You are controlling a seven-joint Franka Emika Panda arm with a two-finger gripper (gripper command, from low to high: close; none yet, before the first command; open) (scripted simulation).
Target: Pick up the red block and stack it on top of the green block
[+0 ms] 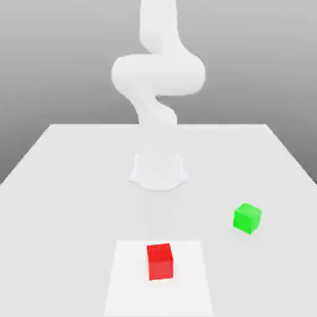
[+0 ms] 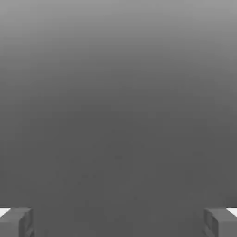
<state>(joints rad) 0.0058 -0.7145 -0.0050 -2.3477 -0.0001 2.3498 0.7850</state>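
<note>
My exterior camera faces the arm [image 1: 158, 80] across the table [image 1: 62, 186]; my hand camera looks past its fingertips [image 2: 18, 222].

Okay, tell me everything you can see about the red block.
The red block is a small, plain, bright red cube with a smooth matte look and no markings. It sits flat and upright on a paler square patch of the white table, near the front edge in the exterior view. Nothing touches it apart from that surface. The green block lies apart from it, toward the exterior view's right and a little farther back.
</note>
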